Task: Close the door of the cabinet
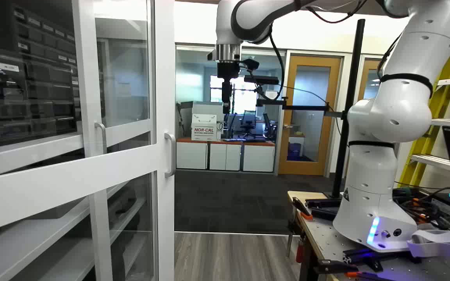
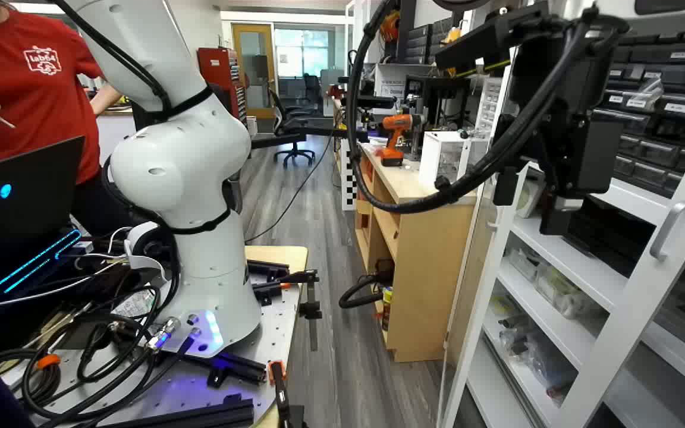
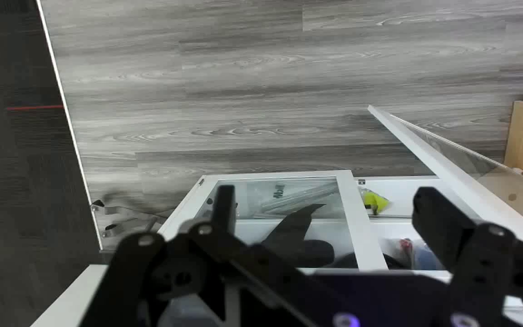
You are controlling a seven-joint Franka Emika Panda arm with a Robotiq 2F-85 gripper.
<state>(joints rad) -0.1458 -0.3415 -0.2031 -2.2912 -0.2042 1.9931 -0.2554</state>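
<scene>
The white cabinet has two glass doors. One door stands open; its frame (image 1: 166, 226) and grey handle (image 1: 170, 155) show in an exterior view, its white edge (image 2: 488, 288) in an exterior view, and its stile (image 3: 452, 172) at the right of the wrist view. The closed-side door (image 2: 643, 303) also shows in the wrist view (image 3: 357, 218). My gripper (image 1: 226, 108) points down in front of the cabinet opening, as an exterior view (image 2: 528, 205) shows. Its fingers (image 3: 325, 193) are wide apart with nothing between them. Whether the right finger touches the open door, I cannot tell.
Cabinet shelves (image 2: 562, 267) hold bags and dark bins. A wooden bench (image 2: 426, 267) with an orange drill (image 2: 398, 138) stands beside the open door. The robot's table (image 1: 307, 234) carries clamps and cables. A person in red (image 2: 27, 89) stands behind the laptop (image 2: 21, 202).
</scene>
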